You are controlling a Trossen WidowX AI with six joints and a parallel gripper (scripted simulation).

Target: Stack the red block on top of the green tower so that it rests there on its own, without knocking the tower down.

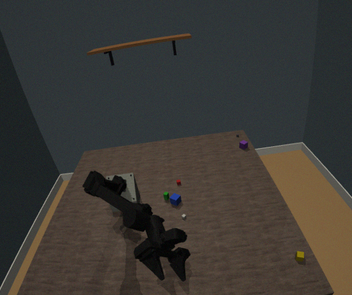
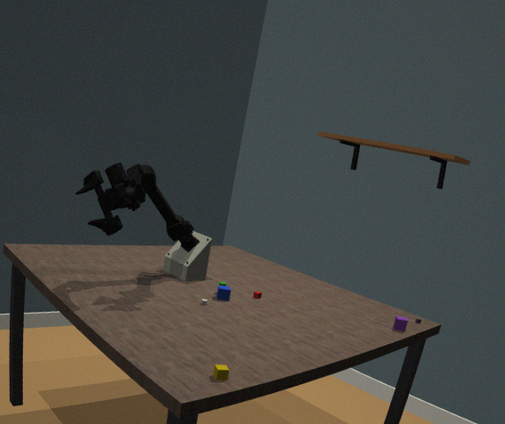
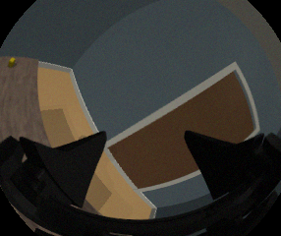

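The small red block [image 1: 178, 182] [image 2: 257, 295] lies on the table. The green tower [image 1: 165, 195] [image 2: 222, 283] stands upright near it, right beside a larger blue block and partly hidden behind it in the exterior view. My gripper [image 1: 173, 279] [image 2: 83, 208] [image 3: 146, 135] is open and empty. It is high above the table, well away from the red block and the tower, and points away from them. Neither the red block nor the tower shows in the wrist view.
The blue block [image 1: 175, 199] [image 2: 223, 293] almost adjoins the tower. A small white block [image 1: 183, 216] [image 2: 204, 301] lies nearby. A yellow block [image 1: 300, 255] [image 2: 221, 372] [image 3: 12, 62], a purple block [image 1: 243, 145] [image 2: 400, 323] and a tiny dark block [image 1: 237, 136] [image 2: 418, 321] lie near table edges.
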